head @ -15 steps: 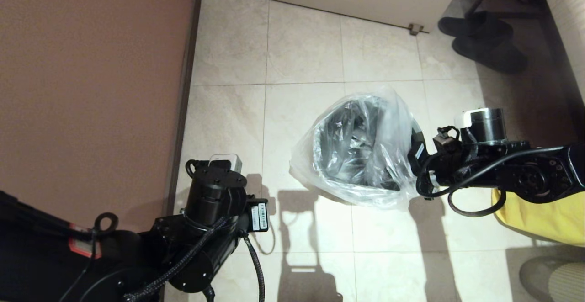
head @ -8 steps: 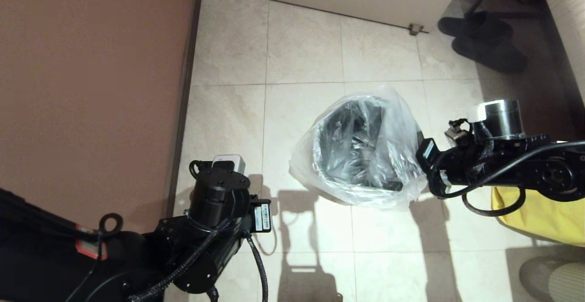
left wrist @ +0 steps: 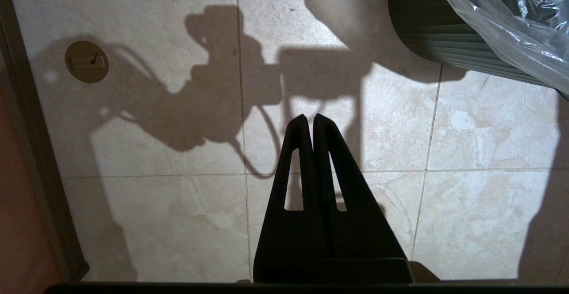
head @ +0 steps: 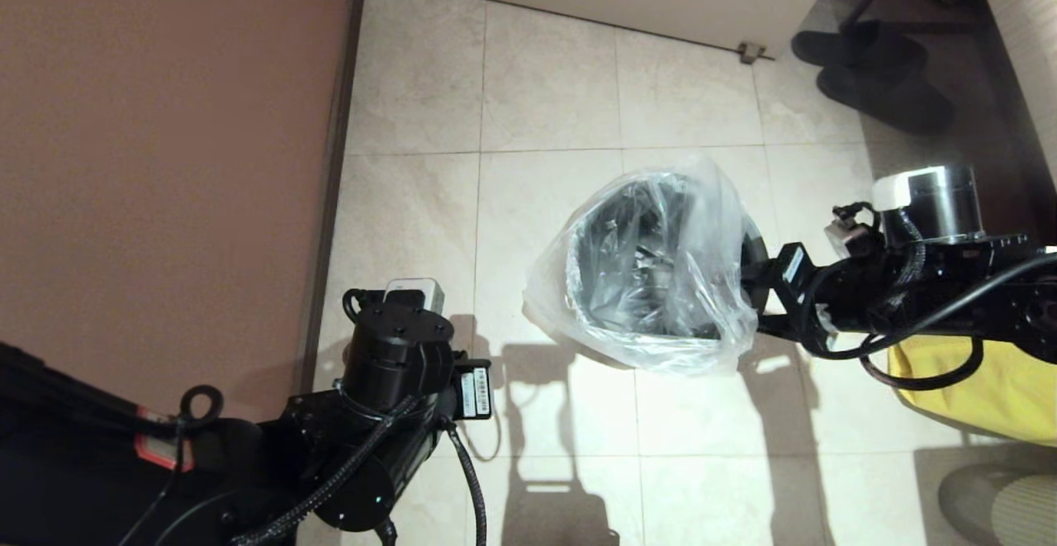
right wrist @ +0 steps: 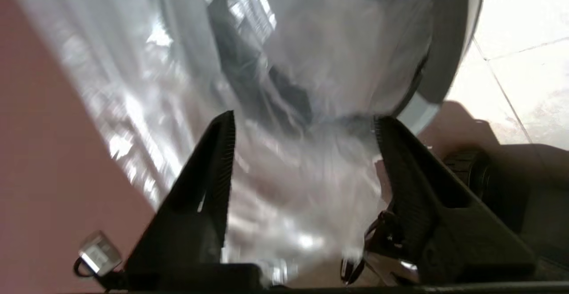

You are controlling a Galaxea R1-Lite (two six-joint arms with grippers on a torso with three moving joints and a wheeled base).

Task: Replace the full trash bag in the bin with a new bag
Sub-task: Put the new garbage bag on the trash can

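Bare tile (head: 545,100) rings the bin (left wrist: 426,36) (new bag (head: 710,224) overhanging).

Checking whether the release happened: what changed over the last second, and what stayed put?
The right gripper has drawn back from the new bag toward the right of the head view, and its jaws now stand open. No film looks pinched between them, so it seems let go. The bag's right side has settled slightly. The bin and the shut left gripper stayed put.

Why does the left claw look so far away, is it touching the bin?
Apart. The left wrist view shows the left gripper, shut, over bare floor tiles, with open floor between it and the bin.
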